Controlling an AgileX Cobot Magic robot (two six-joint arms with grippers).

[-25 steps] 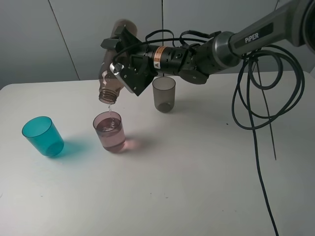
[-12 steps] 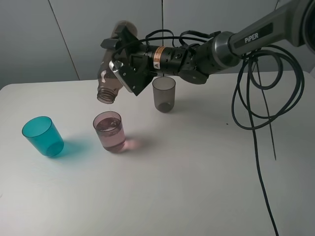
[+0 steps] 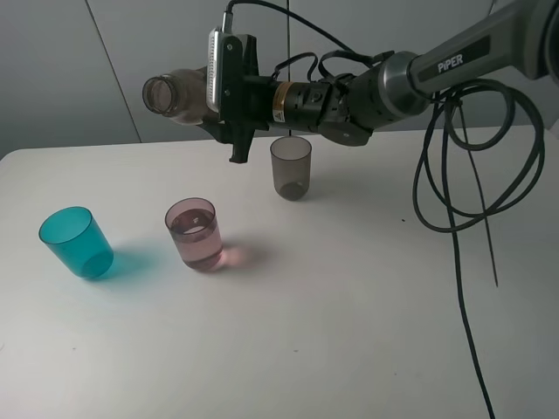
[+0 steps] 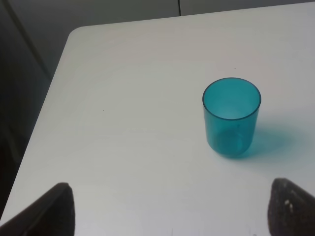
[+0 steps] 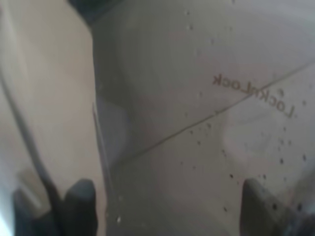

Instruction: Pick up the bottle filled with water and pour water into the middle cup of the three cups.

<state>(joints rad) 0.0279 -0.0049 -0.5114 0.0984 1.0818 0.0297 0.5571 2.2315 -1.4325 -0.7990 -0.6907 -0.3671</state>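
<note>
My right gripper [image 3: 218,87] is shut on the smoky brown-pink bottle [image 3: 175,93] and holds it about level high above the table, its open mouth pointing left. The bottle's wall [image 5: 197,118] fills the right wrist view between the fingertips [image 5: 81,204]. The pale pink middle cup [image 3: 194,233] stands below with water in it. The teal cup [image 3: 76,242] is at the left and the smoky grey cup [image 3: 290,167] at the back under the arm. The left wrist view shows the teal cup [image 4: 231,117] ahead of my open left gripper [image 4: 172,206], which does not show in the high view.
The white table [image 3: 332,314] ends at its left edge near a dark gap [image 4: 29,73]. Black cables [image 3: 463,192] hang from the right arm down over the table's right side.
The bottle has swung up from a downward pouring tilt over the pink cup to about level. The water stream has stopped. The cups have not moved.
</note>
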